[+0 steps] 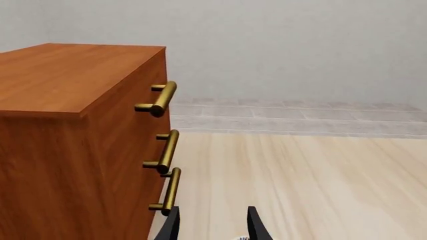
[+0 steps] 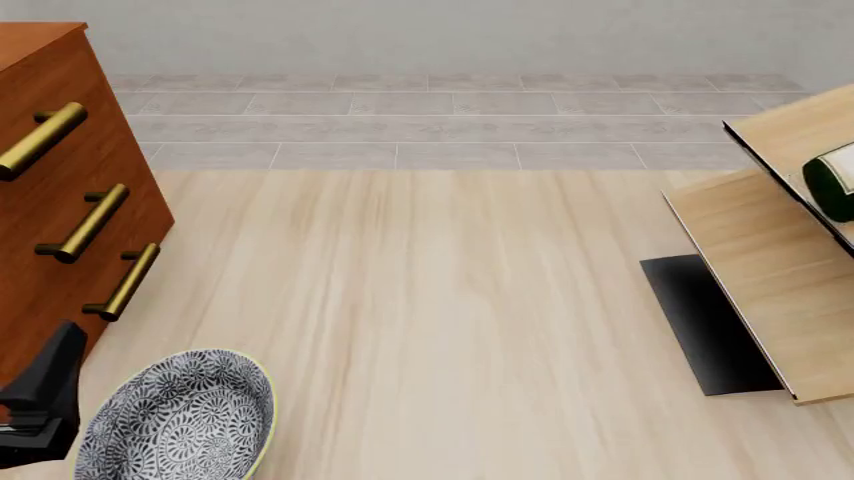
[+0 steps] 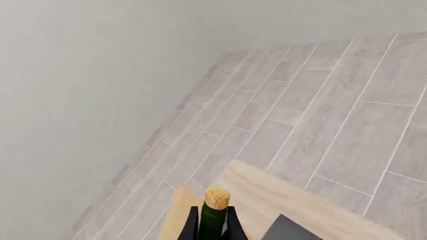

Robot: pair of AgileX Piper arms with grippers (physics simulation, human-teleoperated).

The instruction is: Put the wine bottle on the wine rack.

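Over the wine rack (image 2: 767, 265) my right gripper (image 3: 212, 222) pinches the wine bottle (image 3: 213, 217) by its neck for lowering; left gripper (image 1: 212, 225) idles spread.

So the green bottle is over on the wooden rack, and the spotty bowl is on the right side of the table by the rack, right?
Not quite. The wine bottle is at the wine rack, but the patterned bowl sits on the left side of the table, below the drawer cabinet. The front view shows it.

Wine bottle (image 2: 835, 180) lying on wine rack (image 2: 761, 260)
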